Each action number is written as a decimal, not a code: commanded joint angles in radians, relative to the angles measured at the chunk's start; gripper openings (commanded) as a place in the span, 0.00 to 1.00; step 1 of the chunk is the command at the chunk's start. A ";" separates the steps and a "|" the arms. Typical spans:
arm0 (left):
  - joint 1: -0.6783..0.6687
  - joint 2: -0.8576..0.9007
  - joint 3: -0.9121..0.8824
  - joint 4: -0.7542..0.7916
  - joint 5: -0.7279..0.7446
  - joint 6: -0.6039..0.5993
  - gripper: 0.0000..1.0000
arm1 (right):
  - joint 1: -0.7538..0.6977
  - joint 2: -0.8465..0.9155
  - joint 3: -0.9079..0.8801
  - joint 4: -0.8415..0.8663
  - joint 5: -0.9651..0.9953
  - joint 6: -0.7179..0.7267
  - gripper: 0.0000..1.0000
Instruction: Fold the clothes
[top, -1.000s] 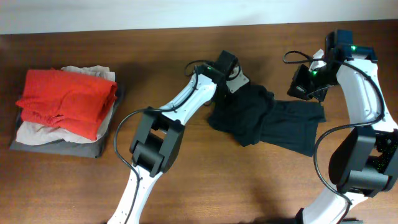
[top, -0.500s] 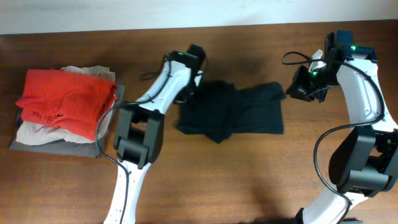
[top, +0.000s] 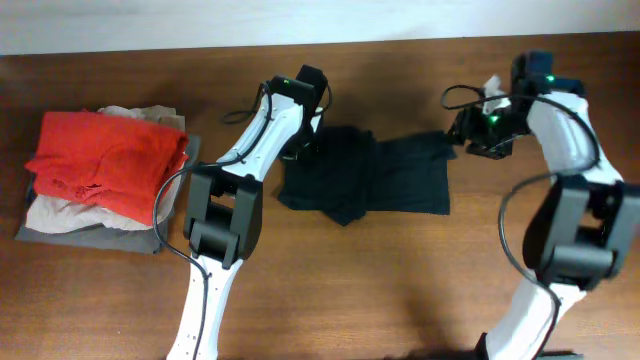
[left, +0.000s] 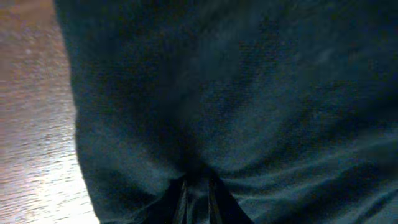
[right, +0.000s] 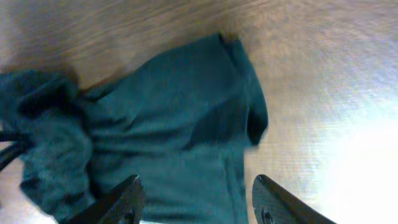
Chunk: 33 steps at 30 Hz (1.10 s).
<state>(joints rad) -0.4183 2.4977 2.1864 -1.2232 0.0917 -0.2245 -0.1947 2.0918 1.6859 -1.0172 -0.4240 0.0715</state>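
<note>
The clothes (top: 365, 182), a black garment, lie crumpled in the middle of the wooden table, bunched on the left and flatter on the right. My left gripper (top: 304, 142) sits at the garment's upper left edge. In the left wrist view its jaws (left: 199, 194) stand narrow with a pinch of the black fabric (left: 236, 93) between them. My right gripper (top: 462, 132) hovers at the garment's upper right corner. Seen from the right wrist, that gripper (right: 196, 183) is open over the cloth (right: 174, 118), and nothing is between the fingers.
A pile of folded garments stands at the table's left, a red one (top: 105, 160) on top of beige and grey ones (top: 95, 230). Bare wooden table (top: 400, 290) extends in front of the black garment. The table's back edge runs along the top.
The left gripper has dragged the black garment leftward across the table. The right gripper has opened and shifted slightly left.
</note>
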 joint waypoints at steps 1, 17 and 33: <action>0.001 0.019 0.028 -0.005 -0.020 0.018 0.13 | -0.004 0.066 0.012 0.042 -0.045 -0.038 0.60; -0.027 0.019 0.028 -0.009 -0.021 0.040 0.13 | -0.042 0.253 0.012 -0.016 -0.202 -0.200 0.58; -0.027 0.019 0.028 -0.012 -0.021 0.040 0.13 | -0.006 0.254 -0.001 -0.114 -0.205 -0.252 0.48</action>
<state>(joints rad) -0.4446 2.4977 2.1967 -1.2339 0.0772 -0.2020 -0.2092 2.3074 1.7035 -1.1328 -0.6567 -0.1680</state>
